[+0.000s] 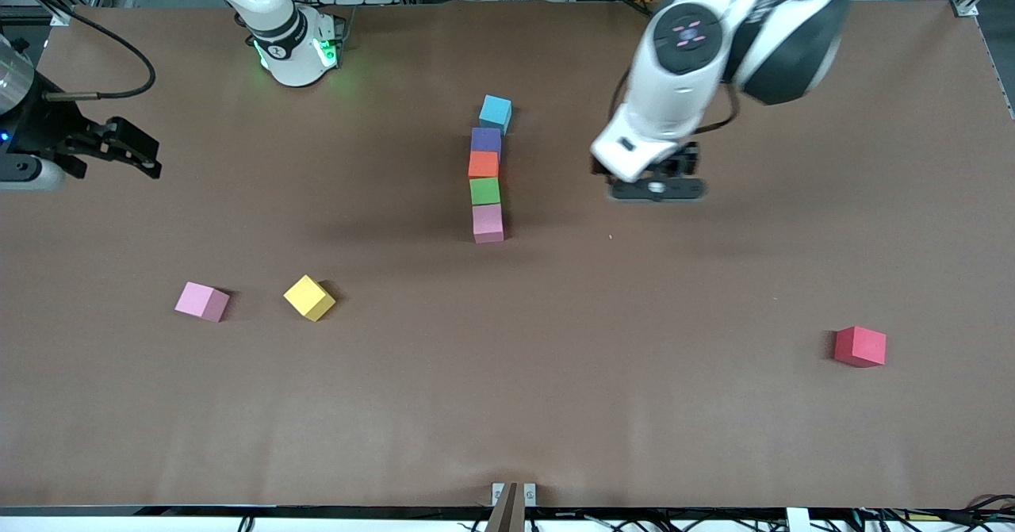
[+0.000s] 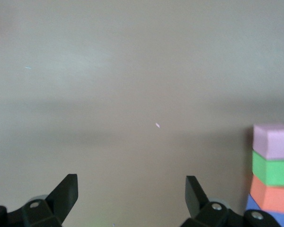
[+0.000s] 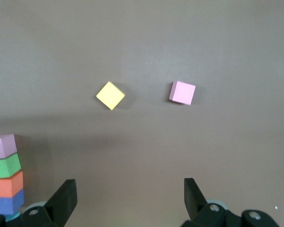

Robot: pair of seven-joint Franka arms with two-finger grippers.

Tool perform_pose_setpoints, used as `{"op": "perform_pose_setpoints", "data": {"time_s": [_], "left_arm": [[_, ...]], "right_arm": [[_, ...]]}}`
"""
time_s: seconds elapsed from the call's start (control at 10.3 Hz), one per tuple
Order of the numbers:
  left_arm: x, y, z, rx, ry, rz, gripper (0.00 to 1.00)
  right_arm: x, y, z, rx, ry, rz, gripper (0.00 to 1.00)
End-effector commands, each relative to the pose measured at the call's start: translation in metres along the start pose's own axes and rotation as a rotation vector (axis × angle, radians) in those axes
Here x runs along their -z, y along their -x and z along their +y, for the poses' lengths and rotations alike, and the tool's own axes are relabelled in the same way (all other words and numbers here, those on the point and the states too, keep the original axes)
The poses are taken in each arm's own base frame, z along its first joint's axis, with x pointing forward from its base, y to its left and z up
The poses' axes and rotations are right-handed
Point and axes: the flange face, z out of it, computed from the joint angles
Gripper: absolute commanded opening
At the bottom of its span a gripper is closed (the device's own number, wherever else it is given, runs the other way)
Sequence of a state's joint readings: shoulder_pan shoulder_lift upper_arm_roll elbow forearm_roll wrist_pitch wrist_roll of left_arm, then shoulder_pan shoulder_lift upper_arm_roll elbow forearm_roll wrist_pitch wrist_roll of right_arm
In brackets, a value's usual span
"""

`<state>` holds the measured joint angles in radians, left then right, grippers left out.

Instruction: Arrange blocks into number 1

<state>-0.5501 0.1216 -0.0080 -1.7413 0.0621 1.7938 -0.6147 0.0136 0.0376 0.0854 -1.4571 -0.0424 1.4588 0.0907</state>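
Five blocks touch in a line at mid-table: light blue (image 1: pixel 496 112) farthest from the front camera and set slightly askew, then purple (image 1: pixel 486 140), orange (image 1: pixel 483 165), green (image 1: pixel 484 191) and pink (image 1: pixel 488 223). A second pink block (image 1: pixel 201 301) and a yellow block (image 1: pixel 309 297) lie loose toward the right arm's end. The red block (image 1: pixel 859 346) lies toward the left arm's end. My left gripper (image 1: pixel 656 189) (image 2: pixel 131 194) hangs open and empty over bare table beside the line. My right gripper (image 1: pixel 131 151) (image 3: pixel 128 196) waits open at the right arm's end.
The brown table (image 1: pixel 555 405) is bare between the line and the front edge. The right wrist view shows the yellow block (image 3: pixel 110 95) and the loose pink block (image 3: pixel 182 92); the left wrist view shows the line's pink block (image 2: pixel 273 141).
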Motion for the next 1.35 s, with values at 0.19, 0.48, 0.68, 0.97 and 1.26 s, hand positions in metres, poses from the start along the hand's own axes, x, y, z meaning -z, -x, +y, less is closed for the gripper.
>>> {"op": "perform_pose_setpoints", "data": {"time_s": [0.19,0.48,0.68,0.97,1.26], "left_arm": [[0.064,-0.019,-0.111,0.2,-0.004,0.097,1.0],[0.095,-0.041,-0.151,0.105,0.029,0.148,1.0],[0.112,-0.046,-0.175,0.066,0.077,0.162,1.0],[0.14,-0.041,-0.231,0.169,0.14,0.166,1.0],[0.17,-0.035,-0.257,0.206,0.144,0.149,1.0]], "right_arm": [[0.009,0.007,-0.011,0.025,0.019,-0.001,1.0],[0.008,0.006,-0.01,0.022,0.018,0.003,1.0],[0.007,0.006,-0.009,0.021,0.019,0.0,1.0],[0.007,0.006,-0.007,0.018,0.017,0.0,1.0],[0.007,0.006,-0.004,0.013,0.011,-0.001,1.0]]}}
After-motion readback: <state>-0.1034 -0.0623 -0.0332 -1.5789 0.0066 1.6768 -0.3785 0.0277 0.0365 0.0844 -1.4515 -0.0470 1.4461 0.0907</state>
